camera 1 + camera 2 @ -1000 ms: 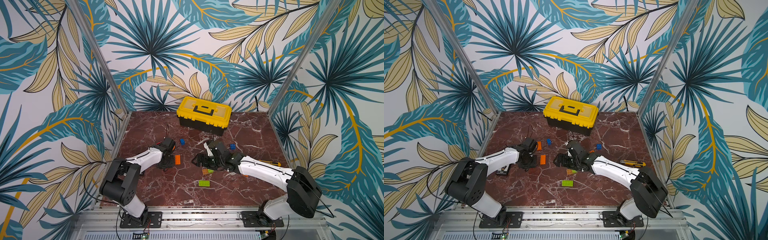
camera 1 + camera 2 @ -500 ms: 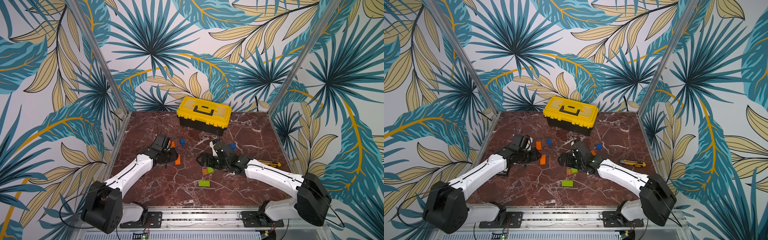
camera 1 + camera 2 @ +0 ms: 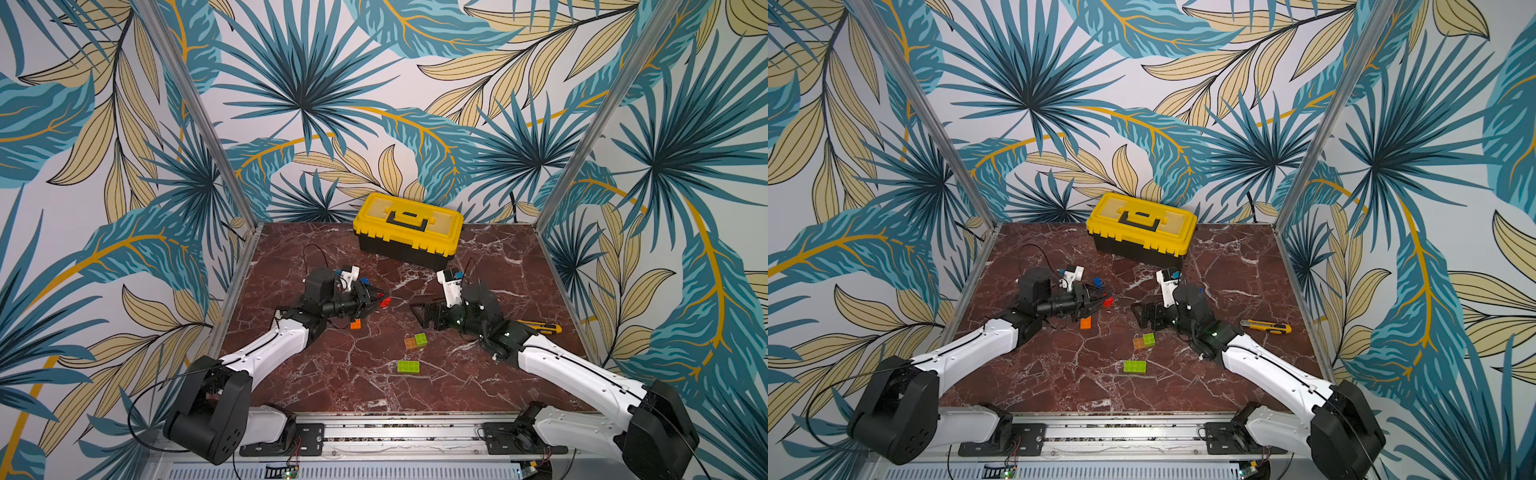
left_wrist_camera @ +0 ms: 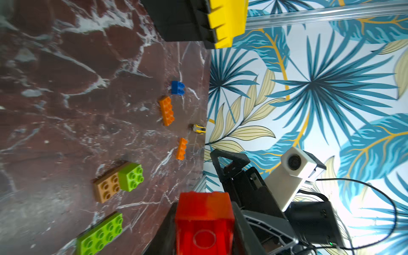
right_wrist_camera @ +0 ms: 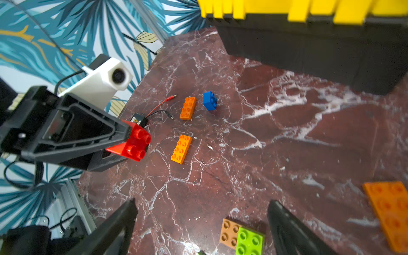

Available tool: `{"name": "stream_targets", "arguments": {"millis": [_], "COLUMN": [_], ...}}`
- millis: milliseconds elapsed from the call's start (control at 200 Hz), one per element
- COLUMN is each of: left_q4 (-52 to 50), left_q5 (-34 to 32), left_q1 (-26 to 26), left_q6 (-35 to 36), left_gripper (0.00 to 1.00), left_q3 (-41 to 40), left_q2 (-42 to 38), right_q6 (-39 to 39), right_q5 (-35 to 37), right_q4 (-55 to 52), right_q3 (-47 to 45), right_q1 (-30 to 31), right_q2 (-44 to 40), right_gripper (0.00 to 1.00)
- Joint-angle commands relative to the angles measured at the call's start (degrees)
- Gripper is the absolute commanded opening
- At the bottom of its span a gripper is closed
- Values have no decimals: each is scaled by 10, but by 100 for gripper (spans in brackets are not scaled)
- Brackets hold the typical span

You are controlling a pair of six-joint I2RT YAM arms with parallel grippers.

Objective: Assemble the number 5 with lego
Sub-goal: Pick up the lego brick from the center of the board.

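Rearward, toolbox point(image 3: 407, 232), knife point(image 3: 540, 328) rt, red brick point(image 3: 384, 302) gripped

Toolbox point(image 3: 407, 232) blocks the rear; table point(image 3: 353, 395) between long green brick point(image 3: 407, 366) and rail point(image 3: 395, 432) seems open.

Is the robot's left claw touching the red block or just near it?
Touching. The right wrist view shows the left gripper shut on the red brick, its jaws pressed against the brick's sides with no gap.
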Motion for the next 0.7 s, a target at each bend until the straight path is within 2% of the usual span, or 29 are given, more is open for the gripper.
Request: {"name": "stream_targets", "arguments": {"millis": [0, 70, 175, 255, 350, 571, 696], "left_q4": [100, 116, 97, 92, 93, 98, 105], "left_q5": [51, 56, 56, 56, 53, 52, 51], "left_q1": [-13, -21, -30, -33, -33, -36, -37], "left_q6": [-64, -74, -62, -59, -61, -64, -66], "left_gripper": [27, 26, 26, 26, 26, 26, 26], "left_q3": [-9, -9, -2, -1, -1, -1, -2], "left_q2": [-2, -2, -7, -9, -9, -10, -9], "right_q6": [-123, -149, -162, -171, -191, -246, -241], "right_q5": [-118, -163, -282, -341, -362, -355, -354], "right_q4": [130, 150, 156, 204, 245, 195, 196], "right_q3": [-34, -23, 21, 31, 32, 59, 62], "right_q1": [-12, -24, -51, -63, -63, -63, -63], "right_q2": [2, 16, 58, 85, 102, 117, 128], "right_gripper": [84, 78, 71, 66, 66, 68, 66]}}
